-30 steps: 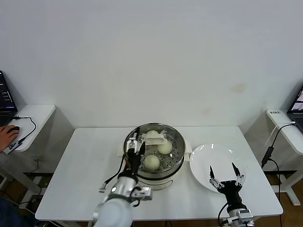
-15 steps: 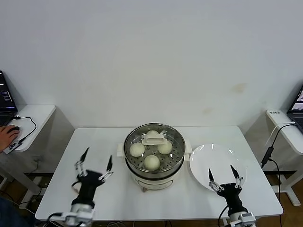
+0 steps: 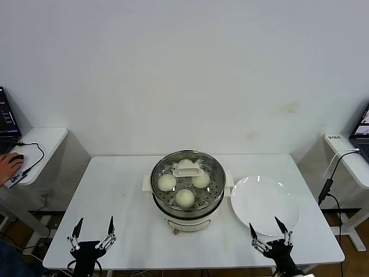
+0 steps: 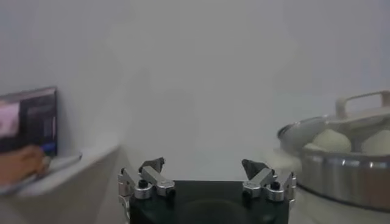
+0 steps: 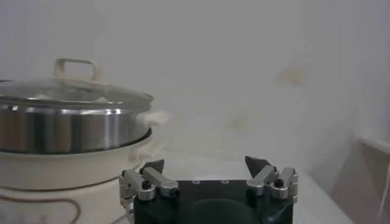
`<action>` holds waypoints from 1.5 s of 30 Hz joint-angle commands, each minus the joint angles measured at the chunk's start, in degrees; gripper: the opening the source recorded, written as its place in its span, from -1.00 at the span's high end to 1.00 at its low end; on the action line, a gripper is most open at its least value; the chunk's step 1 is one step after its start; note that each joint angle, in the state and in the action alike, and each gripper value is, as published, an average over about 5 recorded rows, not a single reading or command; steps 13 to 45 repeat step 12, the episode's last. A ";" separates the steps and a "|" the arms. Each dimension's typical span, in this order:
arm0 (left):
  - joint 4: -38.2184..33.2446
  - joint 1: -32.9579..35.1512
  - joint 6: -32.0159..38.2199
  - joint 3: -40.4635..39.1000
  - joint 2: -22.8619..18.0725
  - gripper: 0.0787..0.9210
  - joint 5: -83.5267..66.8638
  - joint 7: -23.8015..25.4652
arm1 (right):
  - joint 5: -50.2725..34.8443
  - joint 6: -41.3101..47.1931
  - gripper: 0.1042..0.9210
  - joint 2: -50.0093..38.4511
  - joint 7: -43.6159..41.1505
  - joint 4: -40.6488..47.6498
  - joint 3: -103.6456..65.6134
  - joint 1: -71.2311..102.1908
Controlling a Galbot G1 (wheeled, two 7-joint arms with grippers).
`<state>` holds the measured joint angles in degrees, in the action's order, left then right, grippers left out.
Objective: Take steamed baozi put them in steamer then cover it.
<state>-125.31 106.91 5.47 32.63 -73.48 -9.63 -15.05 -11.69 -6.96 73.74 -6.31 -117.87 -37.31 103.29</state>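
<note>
Cover (image 3: 188, 173) sits on steamer (image 3: 187, 210), 4 baozi (image 3: 184, 198) inside. Left gripper (image 3: 92, 233), right gripper (image 3: 268, 233) at table (image 3: 115, 190) near edge, fingers spread, holding nothing.

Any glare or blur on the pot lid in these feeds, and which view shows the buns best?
Head view: even light, sharp; lid nearly glare-free, buns clear through it inside the pot. Left wrist view: soft and hazy, buns pale shapes under the lid. Right wrist view: lid shows a milky sheen, buns barely visible, pot wall streaked with reflections.
</note>
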 commanded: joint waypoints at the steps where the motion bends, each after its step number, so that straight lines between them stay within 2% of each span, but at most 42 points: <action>1: -0.48 3.90 -0.72 -0.14 -1.65 -0.77 -5.68 0.61 | -4.33 2.52 -0.76 -2.87 0.07 -3.02 1.89 5.07; 9: -0.98 2.65 -2.51 -3.25 -3.05 -0.77 -4.82 -0.32 | -4.15 2.87 -0.76 -2.67 0.34 -2.97 3.90 4.89; 45: -0.89 2.61 -2.67 -3.27 -3.06 -0.77 -4.79 -0.42 | -4.12 2.75 -0.76 -2.60 0.46 -2.94 4.02 4.74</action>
